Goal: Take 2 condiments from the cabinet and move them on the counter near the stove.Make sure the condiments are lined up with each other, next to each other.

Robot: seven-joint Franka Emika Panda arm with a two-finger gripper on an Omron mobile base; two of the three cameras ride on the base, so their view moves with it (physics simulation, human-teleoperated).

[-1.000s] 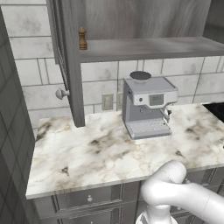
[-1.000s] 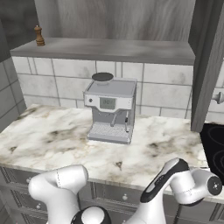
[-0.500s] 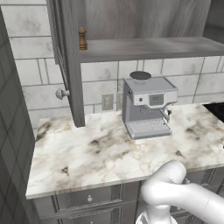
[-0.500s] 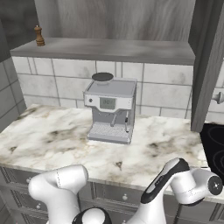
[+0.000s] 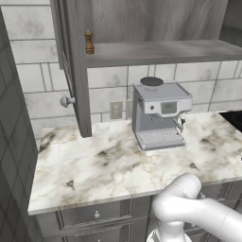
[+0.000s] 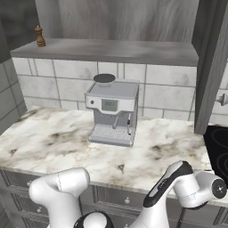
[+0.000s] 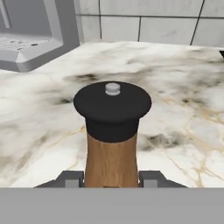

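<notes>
Where grey cabinet (image 5: 75, 71) meets tile, veined marble counter (image 5: 94, 170).

**One shaker on the shelf, espresso machine on the desk**

A dark brown shaker (image 5: 88, 41) stands upright at the left end of the grey cabinet (image 5: 142, 19) shelf board (image 5: 156, 52). Below, the white marble desk (image 5: 94, 165) carries a silver espresso machine (image 5: 158, 116) near its back edge. The black stove (image 5: 234, 118) shows at the right edge. The white arm (image 5: 194, 212) rises past the front edge.
</notes>
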